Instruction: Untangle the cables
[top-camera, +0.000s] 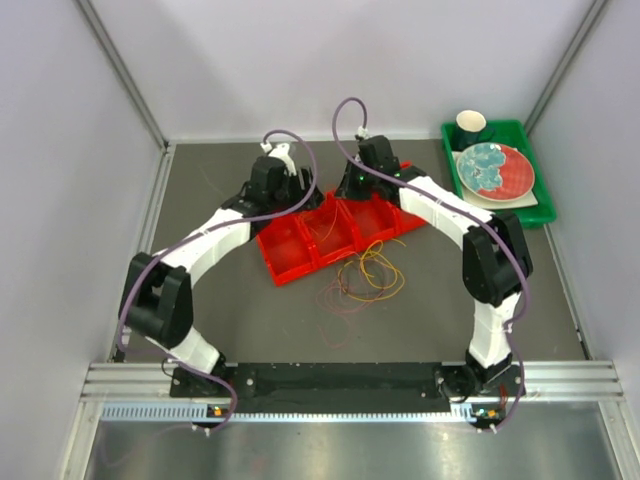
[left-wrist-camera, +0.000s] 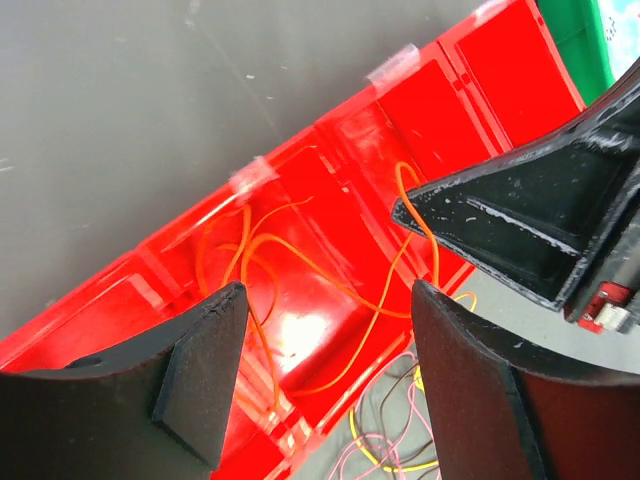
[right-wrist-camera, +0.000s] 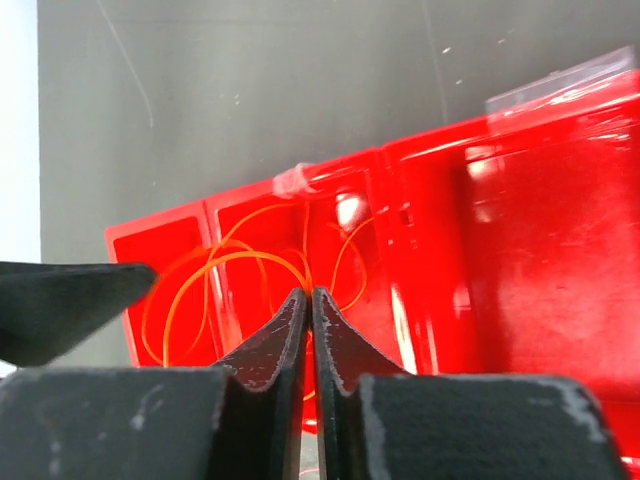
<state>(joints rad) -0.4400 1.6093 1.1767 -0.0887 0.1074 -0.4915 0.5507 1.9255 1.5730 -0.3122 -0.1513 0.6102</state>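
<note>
Top external view: I see both arms bent inward over the red tray (top-camera: 295, 245), which lies at an angle at the middle of the dark tabletop (top-camera: 250, 320).
Left pincer (left-wrist-camera: 326, 305): wide, holding nothing; its fingers hang over a tray compartment.
Right pincer (right-wrist-camera: 310, 295): closed tight, with a strand of the orange cable (right-wrist-camera: 240, 253) running up to its tips, so I read it as pinched there.
Orange cable, position: most of it lies looped inside one compartment of the red tray. In the left wrist view one strand rises over the divider to the right pincer's tip.
Remaining cables (top-camera: 365, 275): a loose tangle of yellow, pinkish and dark strands on the tabletop, just beside the tray's near edge and between the two arms.
Pincer spacing: in the left wrist view the right pincer sits close by, above the neighbouring compartment.
Background: a green bin (top-camera: 548, 200) stands at the far right of the tabletop, close beside the tray's right end, and holds a patterned plate (top-camera: 495, 168) and a dark cup (top-camera: 472, 125).
</note>
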